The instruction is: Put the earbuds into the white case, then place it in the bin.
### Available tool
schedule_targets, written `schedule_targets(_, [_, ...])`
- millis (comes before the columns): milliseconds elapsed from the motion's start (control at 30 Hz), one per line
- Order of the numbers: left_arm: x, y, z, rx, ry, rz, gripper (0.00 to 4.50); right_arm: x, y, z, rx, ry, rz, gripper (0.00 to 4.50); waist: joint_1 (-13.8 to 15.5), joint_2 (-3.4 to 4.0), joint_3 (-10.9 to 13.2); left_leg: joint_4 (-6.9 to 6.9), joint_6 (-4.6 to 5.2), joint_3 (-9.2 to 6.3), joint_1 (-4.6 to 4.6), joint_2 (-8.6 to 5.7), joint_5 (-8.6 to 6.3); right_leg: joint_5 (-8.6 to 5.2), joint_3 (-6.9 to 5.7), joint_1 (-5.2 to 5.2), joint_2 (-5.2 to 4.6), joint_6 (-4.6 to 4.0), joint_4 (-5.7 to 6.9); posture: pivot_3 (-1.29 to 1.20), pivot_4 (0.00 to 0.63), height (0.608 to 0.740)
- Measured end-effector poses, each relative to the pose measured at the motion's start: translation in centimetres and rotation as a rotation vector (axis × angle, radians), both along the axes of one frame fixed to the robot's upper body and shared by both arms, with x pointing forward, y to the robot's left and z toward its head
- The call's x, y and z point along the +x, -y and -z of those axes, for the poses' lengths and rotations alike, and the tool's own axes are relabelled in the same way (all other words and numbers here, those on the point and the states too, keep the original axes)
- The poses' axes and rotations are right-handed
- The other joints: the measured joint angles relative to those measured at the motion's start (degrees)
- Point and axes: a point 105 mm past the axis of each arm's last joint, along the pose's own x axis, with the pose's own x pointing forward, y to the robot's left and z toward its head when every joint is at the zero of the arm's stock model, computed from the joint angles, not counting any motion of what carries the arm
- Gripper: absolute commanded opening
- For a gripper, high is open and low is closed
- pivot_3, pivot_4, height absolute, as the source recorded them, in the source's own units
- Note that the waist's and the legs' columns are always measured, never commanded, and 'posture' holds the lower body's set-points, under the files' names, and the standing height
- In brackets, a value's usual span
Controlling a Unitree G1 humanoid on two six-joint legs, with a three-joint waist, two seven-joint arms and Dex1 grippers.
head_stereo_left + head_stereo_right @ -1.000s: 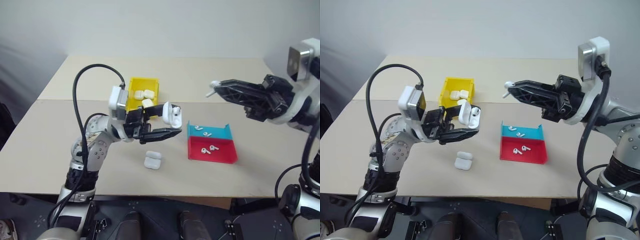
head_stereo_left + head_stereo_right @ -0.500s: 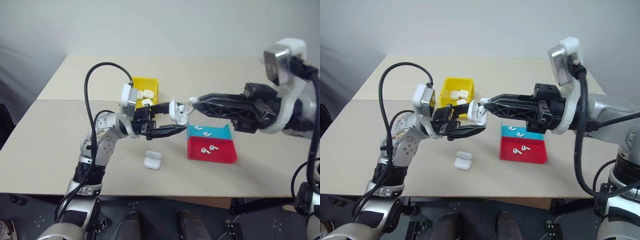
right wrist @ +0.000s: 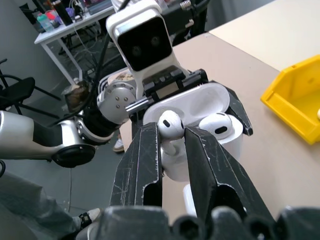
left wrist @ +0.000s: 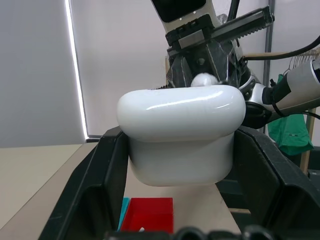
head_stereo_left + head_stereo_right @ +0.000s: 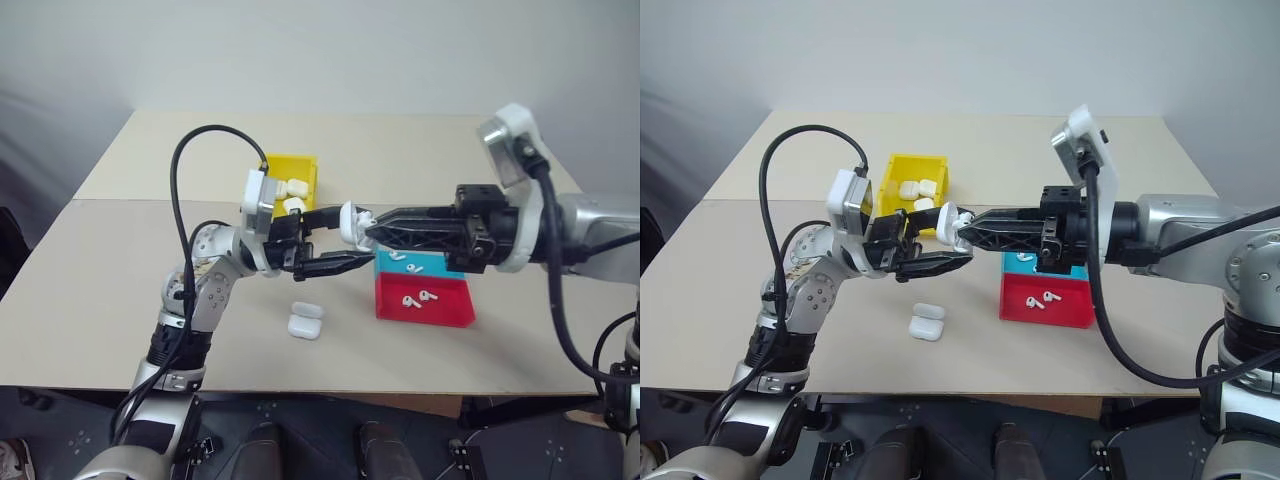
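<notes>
White case (image 5: 348,222), lid open, is clamped in the left gripper (image 5: 338,240) above the table so the right gripper (image 3: 172,145), pinching an earbud (image 3: 169,123), can seat it.

Even, soft indoor light falls from above; the beige surface (image 5: 100,290) is evenly bright, with only faint, diffuse shadows under the arms. The wall behind darkens toward the left edge. The head views are somewhat soft. In the left wrist view a bright vertical strip glares on the wall and soft highlights streak the glossy case (image 4: 181,132). In the right wrist view the background room is slightly soft.
</notes>
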Motion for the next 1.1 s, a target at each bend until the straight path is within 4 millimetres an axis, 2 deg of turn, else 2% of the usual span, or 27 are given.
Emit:
schedule_targets(167, [0.0, 0.0, 0.0, -0.002, 0.000, -0.003, 2.81, 0.0, -0.1, -0.1, -0.012, 0.019, -0.006, 0.70, 0.0, 0.00, 0.0, 0.00, 0.00, 0.00, -0.01, 0.00, 0.00, -0.01, 0.00, 0.00, 0.00, 0.01, 0.00, 0.00, 0.150, 0.740])
schedule_targets(267, [0.0, 0.0, 0.0, -0.002, 0.000, -0.003, 2.81, -0.1, -0.2, -0.1, -0.018, 0.025, -0.014, 1.49, 0.1, 0.00, 0.0, 0.00, 0.00, 0.00, -0.02, 0.00, 0.00, -0.01, 0.00, 0.00, 0.00, 0.01, -0.01, 0.00, 0.150, 0.740])
schedule_targets(367, [0.0, 0.0, 0.0, -0.002, 0.000, -0.004, 2.81, -0.3, -0.3, -0.2, -0.021, 0.036, -0.025, 2.48, 0.0, 0.00, 0.0, 0.00, 0.01, 0.00, -0.01, 0.00, -0.01, -0.01, 0.00, -0.01, 0.00, 0.01, -0.01, 0.00, 0.150, 0.740])
schedule_targets(733, [0.0, 0.0, 0.0, -0.002, 0.000, -0.001, 2.81, -0.8, 0.5, -0.5, -0.051, 0.067, -0.027, 2.48, 0.1, 0.00, 0.0, 0.00, 0.02, 0.00, -0.02, 0.00, -0.01, -0.02, 0.00, -0.01, 0.00, 0.02, -0.02, 0.00, 0.150, 0.740])
schedule_targets(1000, [0.1, -0.1, 0.1, 0.000, 0.000, 0.002, 2.81, -1.9, 1.4, -2.2, -0.032, 0.138, -0.046, 2.48, 0.0, 0.00, 0.0, 0.00, 0.03, 0.00, 0.00, 0.00, -0.02, -0.11, 0.00, -0.01, 0.00, 0.17, -0.02, 0.00, 0.150, 0.740])
schedule_targets(1100, [0.2, 0.0, 0.3, 0.009, -0.001, 0.001, 2.81, -1.6, 1.5, -2.7, -0.038, 0.178, -0.039, 1.92, 0.0, 0.00, 0.0, 0.01, 0.03, 0.02, 0.00, 0.00, -0.02, -0.14, 0.01, -0.02, -0.01, 0.22, -0.01, 0.00, 0.150, 0.740])
